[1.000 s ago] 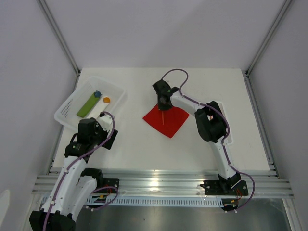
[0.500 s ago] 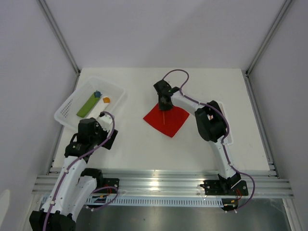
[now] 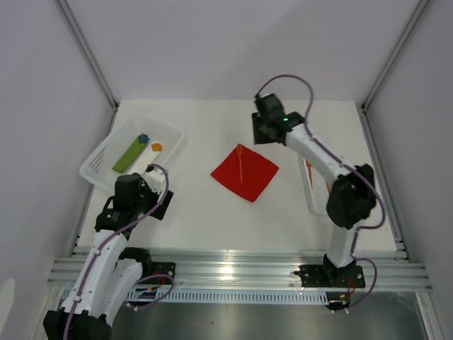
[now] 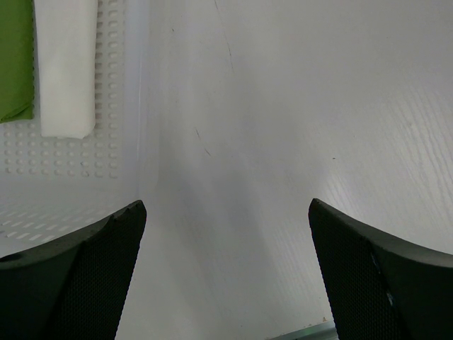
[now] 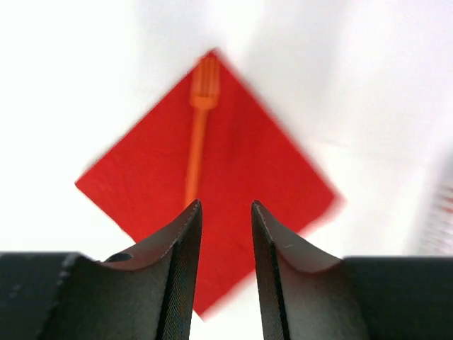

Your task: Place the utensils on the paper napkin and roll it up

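The left gripper (image 4: 226,205) has its jaws spread wide with nothing between them, only bare white table (image 4: 297,127) under the gap. Just outside its left finger runs the rim of a shallow white plastic tray (image 4: 85,156). Farther up on that side, inside the tray, lies a flat green bar (image 4: 15,64) with a white strip against it, which may be part of the tray. From above, a small blue block (image 3: 144,139) and a small orange block (image 3: 156,147) sit in the same tray, beyond the bar's far end.

Near the middle of the table the flat bright red square paper napkin (image 5: 248,170) lies unrolled, one corner pointing away from the arm bases. A thin orange-red plastic fork (image 5: 197,142) rests on it, tines near that far corner. Its handle runs down the napkin until the right gripper's left finger hides its end.

The right gripper (image 5: 225,205) hovers off the napkin's far right side, clear of both. Its jaws stand slightly parted and hold nothing. To its right, a second white tray (image 3: 313,202) sits at the table's edge, its contents too small to make out.
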### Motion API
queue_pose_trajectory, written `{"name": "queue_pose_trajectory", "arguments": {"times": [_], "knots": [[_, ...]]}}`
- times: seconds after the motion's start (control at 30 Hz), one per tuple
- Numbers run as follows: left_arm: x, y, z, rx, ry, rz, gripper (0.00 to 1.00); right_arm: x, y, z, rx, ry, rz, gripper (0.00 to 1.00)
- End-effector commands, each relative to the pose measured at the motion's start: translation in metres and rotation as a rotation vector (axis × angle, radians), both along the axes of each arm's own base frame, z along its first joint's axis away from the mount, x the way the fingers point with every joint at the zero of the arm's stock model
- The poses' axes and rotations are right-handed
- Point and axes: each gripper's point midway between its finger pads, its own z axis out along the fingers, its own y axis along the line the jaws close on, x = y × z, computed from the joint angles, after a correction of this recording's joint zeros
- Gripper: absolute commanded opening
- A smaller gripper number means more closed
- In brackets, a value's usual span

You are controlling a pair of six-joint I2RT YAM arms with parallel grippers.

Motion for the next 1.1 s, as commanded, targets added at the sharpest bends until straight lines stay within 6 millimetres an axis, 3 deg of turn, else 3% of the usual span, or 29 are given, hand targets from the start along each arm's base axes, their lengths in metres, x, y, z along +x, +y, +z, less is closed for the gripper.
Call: {"name": "queue_pose_trajectory", "arguments": {"times": [0.0, 0.03, 0.1, 0.13, 0.17, 0.3, 0.37, 0.47, 0.6, 0.87, 1.07], "knots": [[0.006, 0.001, 0.005, 0.002, -0.021, 0.004, 0.99, -0.005, -0.103, 0.069, -0.04, -0.087, -0.086, 0.36], [0.011, -0.001, 0.015, 0.01, -0.038, -0.015, 0.99, -0.01, -0.149, 0.049, -0.073, -0.012, -0.177, 0.35], [0.009, -0.003, 0.01, 0.02, 0.028, -0.042, 1.0, -0.017, -0.188, 0.036, -0.103, 0.049, -0.256, 0.33], [0.017, -0.008, 0.03, 0.011, 0.004, -0.069, 1.0, -0.026, -0.217, 0.017, -0.123, 0.107, -0.31, 0.33], [0.013, -0.01, 0.022, 0.006, 0.07, -0.082, 1.0, -0.031, -0.228, 0.01, -0.133, 0.128, -0.327, 0.32], [0.015, -0.037, 0.038, -0.082, 0.1, -0.189, 1.0, -0.045, -0.264, -0.016, -0.136, 0.178, -0.41, 0.27], [0.011, -0.05, 0.037, -0.118, 0.11, -0.246, 0.99, -0.047, -0.281, -0.027, -0.131, 0.183, -0.456, 0.26], [0.007, -0.057, 0.033, -0.135, 0.104, -0.277, 0.99, -0.049, -0.297, -0.044, -0.125, 0.211, -0.489, 0.22], [0.002, -0.059, 0.024, -0.149, 0.093, -0.283, 0.99, -0.047, -0.293, -0.06, -0.116, 0.222, -0.456, 0.2], [0.002, -0.059, 0.019, -0.152, 0.094, -0.275, 0.99, -0.054, -0.303, -0.095, -0.201, 0.289, -0.476, 0.2], [0.003, -0.058, 0.016, -0.148, 0.096, -0.266, 1.0, -0.057, -0.306, -0.103, -0.252, 0.297, -0.485, 0.2]]}}
